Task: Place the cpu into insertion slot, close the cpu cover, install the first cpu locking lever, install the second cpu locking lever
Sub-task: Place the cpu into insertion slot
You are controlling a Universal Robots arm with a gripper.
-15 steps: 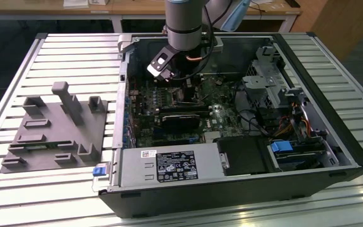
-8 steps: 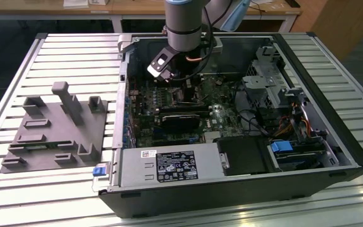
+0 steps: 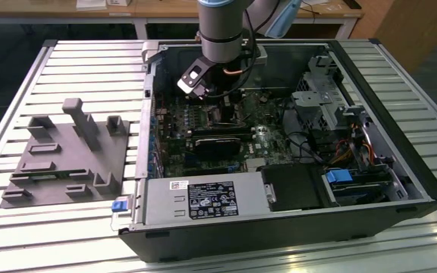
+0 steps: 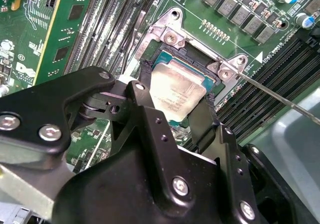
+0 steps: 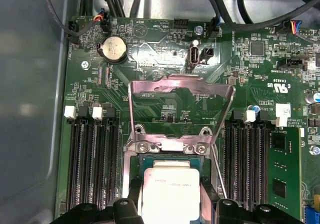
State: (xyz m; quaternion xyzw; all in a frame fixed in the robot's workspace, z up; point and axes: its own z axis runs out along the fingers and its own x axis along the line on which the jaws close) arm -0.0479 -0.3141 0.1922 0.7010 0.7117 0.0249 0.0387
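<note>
Black fingers (image 4: pixel 205 124) are clenched on the cpu (image 4: pixel 176 91), one against each opposite edge, silver top facing up. The cpu hangs low at the slot (image 4: pixel 195 58), right between the fingertips. Its greenish edge shows just inside the slot's dark rim; can't tell if it is fully seated.

Just beyond the fingertips is a silver bracket (image 5: pixel 167 146) with screws, touching the slot's far edge. The cover (image 5: pixel 170 86) stands open from that bracket, tilted back away from the fingers, and green board (image 5: pixel 165 48) shows through its window. It is not over the cpu.

A thin metal lever (image 4: pixel 280 98) starts beside one finger at the bracket corner and angles away from the slot, over the memory slots.

Long black memory slots (image 5: pixel 92 159) run in banks on both sides of the fingers, near but apart from the slot. Farther past the cover are a round coin battery (image 5: pixel 112 48) and then black cables (image 5: pixel 235 13) along the board's far edge.

In the exterior view the arm (image 3: pixel 220 28) reaches down into an open black case (image 3: pixel 279 227), with the fingers deep inside over the board. The case lies on a slatted metal counter (image 3: pixel 74 68). A grey moulded fixture (image 3: pixel 66 153) sits well apart from the fingers, on the exterior view's left of the case.
</note>
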